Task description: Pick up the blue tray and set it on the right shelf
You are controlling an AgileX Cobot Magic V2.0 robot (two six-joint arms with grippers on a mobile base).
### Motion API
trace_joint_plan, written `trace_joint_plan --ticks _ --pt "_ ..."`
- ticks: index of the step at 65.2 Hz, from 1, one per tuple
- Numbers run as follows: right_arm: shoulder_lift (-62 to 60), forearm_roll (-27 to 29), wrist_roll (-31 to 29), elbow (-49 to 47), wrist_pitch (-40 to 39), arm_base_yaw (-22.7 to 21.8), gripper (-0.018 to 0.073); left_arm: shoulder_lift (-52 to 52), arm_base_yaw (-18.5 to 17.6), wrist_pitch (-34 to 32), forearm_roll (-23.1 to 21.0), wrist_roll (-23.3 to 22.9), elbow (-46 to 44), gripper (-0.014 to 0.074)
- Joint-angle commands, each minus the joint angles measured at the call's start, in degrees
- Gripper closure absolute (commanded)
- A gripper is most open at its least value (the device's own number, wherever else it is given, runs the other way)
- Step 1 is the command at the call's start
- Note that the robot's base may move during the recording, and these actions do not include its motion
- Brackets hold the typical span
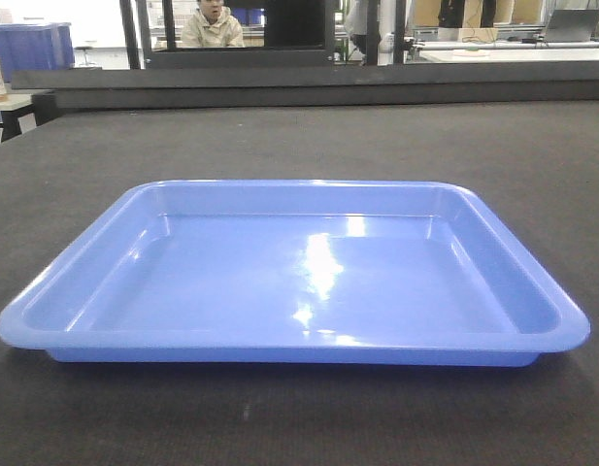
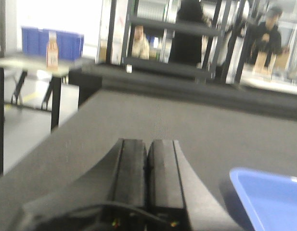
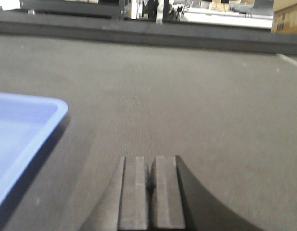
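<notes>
A: Since fingers touch in both wrist views, left gripper point(image 2: 147, 168) and right gripper point(image 3: 151, 187) are pressed together, empty.
B: And the blue tray point(image 1: 231, 291)?
A: Flat on the tabletop point(image 1: 377, 136) between them: left's 3 o'clock, right's 9. Far off, a person point(image 1: 212, 24) at 12.

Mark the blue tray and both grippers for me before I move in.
blue tray point(image 1: 280, 282): front view, bare glossy floor.
left gripper point(image 2: 147, 144): left wrist view, seam between its closed fingers, at the tips.
right gripper point(image 3: 151, 161): right wrist view, seam between its closed fingers, at the tips.
</notes>
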Motion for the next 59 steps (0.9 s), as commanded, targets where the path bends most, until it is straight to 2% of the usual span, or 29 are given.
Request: trace_joint_plan --ticks 1,5,9,16,25,32,36,43,48,54,59 --pt "-1.13 0.30 -0.48 -2.57 -13.16 -0.22 0.0503 -0.66 -0.12 -5.25 2.59 0.26 -1.37 0.0645" --pt "-1.06 0.30 -0.48 -5.83 -13.20 -0.22 0.0503 -0.54 -0.12 -2.30 6.07 0.26 -5.05 0.0645" --pt "0.14 0.30 -0.48 -11.99 -9.06 -0.22 0.0503 0.41 -0.12 0.15 9.31 0.26 -9.91 0.0645" --pt "4.27 0.30 -0.48 -21.69 -1.04 -0.22 0.0503 4.83 -0.12 3.99 9.29 0.26 -17.17 0.0645" --pt "14.40 0.30 -0.48 -34.27 11.50 -0.22 0.0503 15.14 -0.12 15.33 9.29 0.26 -28.79 0.0645" --pt "23.28 0.30 -0.48 -41.98 20.30 -0.22 0.0503 24.54 -0.12 27.75 9.29 0.26 -37.67 0.0645" --pt "28.07 0.30 -0.48 -45.90 25.35 -0.22 0.0503 29.56 -0.12 34.19 8.14 0.26 -42.50 0.0645" --pt "37.33 1.71 -0.48 -52.93 35.41 -0.10 0.0503 38.20 -0.12 45.83 0.55 0.26 -51.01 0.0645" --pt "43.56 3.35 -0.48 -57.48 43.23 -0.10 0.0503 43.58 -0.12 52.29 -2.00 0.26 -55.30 0.0645" --pt "49.66 4.73 -0.48 -60.98 49.61 -0.10 0.0503 48.93 -0.12 53.25 -2.01 0.26 -57.32 0.0645" --pt "52.95 5.56 -0.48 -61.86 51.04 -0.10 0.0503 52.57 -0.12 53.25 -2.01 0.26 -57.43 0.0645"
